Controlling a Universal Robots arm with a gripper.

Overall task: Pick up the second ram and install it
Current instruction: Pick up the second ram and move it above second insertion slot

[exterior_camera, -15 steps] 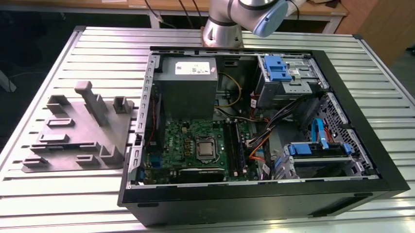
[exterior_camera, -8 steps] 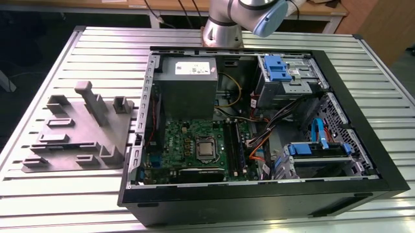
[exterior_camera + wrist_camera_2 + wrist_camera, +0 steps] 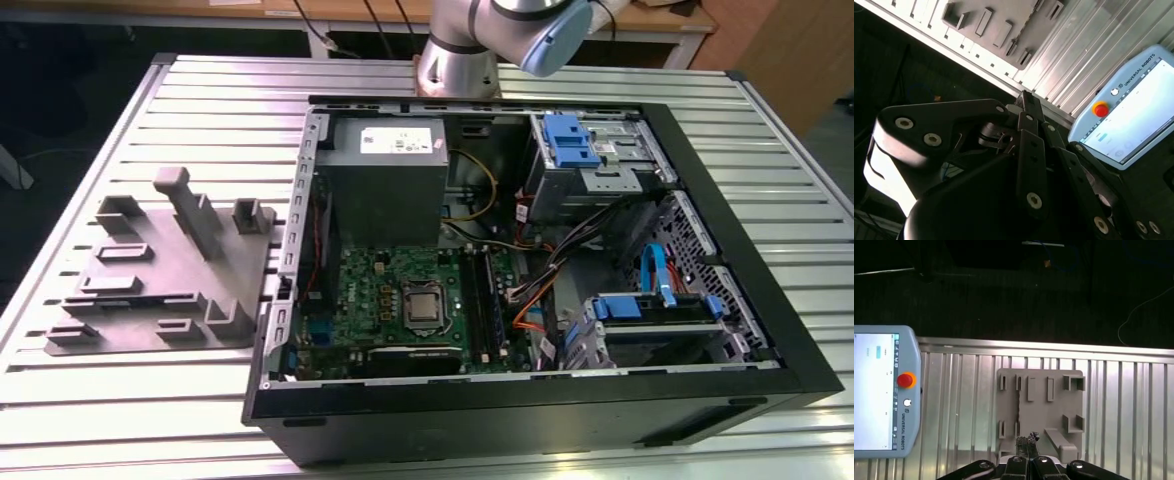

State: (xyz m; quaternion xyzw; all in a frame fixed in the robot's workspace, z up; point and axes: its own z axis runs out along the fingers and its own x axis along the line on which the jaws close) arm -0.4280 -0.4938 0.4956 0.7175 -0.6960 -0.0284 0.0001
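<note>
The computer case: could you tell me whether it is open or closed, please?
Open. The computer case has no side panel on top, so the motherboard and power supply lie exposed in the exterior view.

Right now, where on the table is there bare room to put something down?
In the exterior view, bare table lies nearer and farther than the grey fixture plate. The open computer case is crowded with cables and the motherboard.

Dark lettering runs along the grey rim of the control tablet (image 3: 884, 395) (image 3: 1131, 107), beside its red button (image 3: 905, 380), in both wrist views. In the exterior view, the white label (image 3: 400, 141) on the power supply (image 3: 380, 190) carries unreadably small print.
</note>
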